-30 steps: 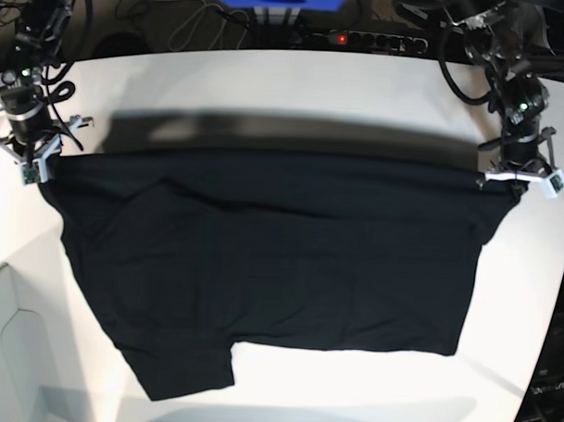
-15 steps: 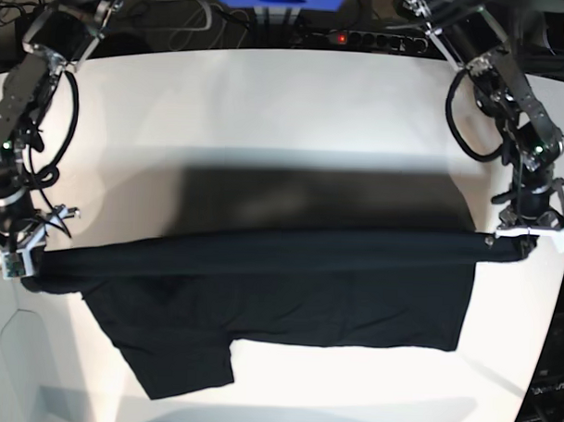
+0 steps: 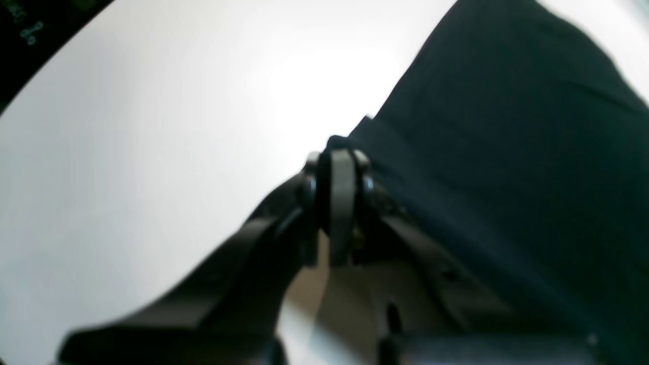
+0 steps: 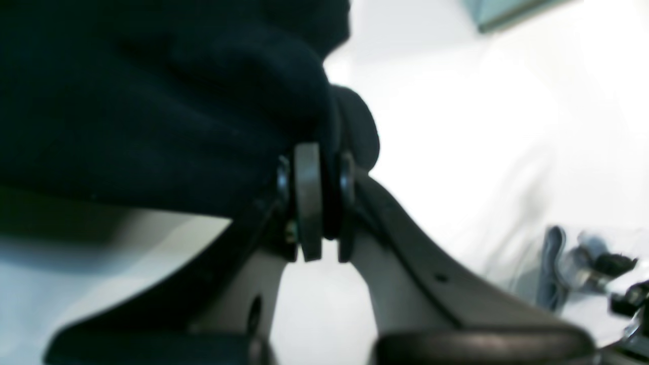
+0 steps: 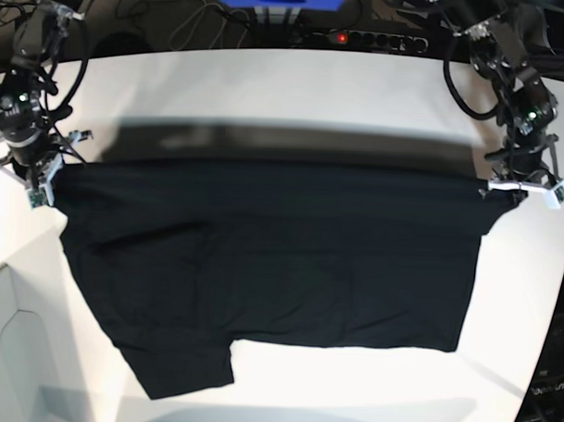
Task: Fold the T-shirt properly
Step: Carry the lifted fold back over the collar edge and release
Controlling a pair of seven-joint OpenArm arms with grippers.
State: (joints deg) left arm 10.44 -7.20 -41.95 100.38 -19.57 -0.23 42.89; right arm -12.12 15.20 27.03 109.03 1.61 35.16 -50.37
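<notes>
Two arms hold the T-shirt [image 5: 271,266] stretched across the white table [image 5: 268,90], and I watch from the base view. My right gripper [image 5: 31,170] stands at the cloth's nine o'clock corner, my left gripper [image 5: 524,187] at its three o'clock corner. Each one is clamped on the shirt's far edge: the left wrist view shows the left gripper [image 3: 337,157] pinched tight on a dark hem of the T-shirt [image 3: 507,152], and the right wrist view shows the right gripper [image 4: 317,152] closed over a bunched wad of the T-shirt [image 4: 152,101].

The relation that matters: from both grippers the cloth falls away toward six o'clock, toward the near edge of the table. The held edge runs straight from nine to three o'clock, drawn taut between the arms, and that is the shirt's long axis as it lies now. The body spreads flat below it, with one lobe, most likely a sleeve [image 5: 179,369], reaching furthest toward seven o'clock. The near hem [image 5: 351,347] lies parallel to the held edge. I cannot make out the neck opening or the label from here.

Neither arm is nearer the work; they sit level, one at each end. I judge that the fold calls for both to travel together toward twelve o'clock, drawing the shirt out so it lies flat on the table. If one arm leads, the cloth will likely skew.
</notes>
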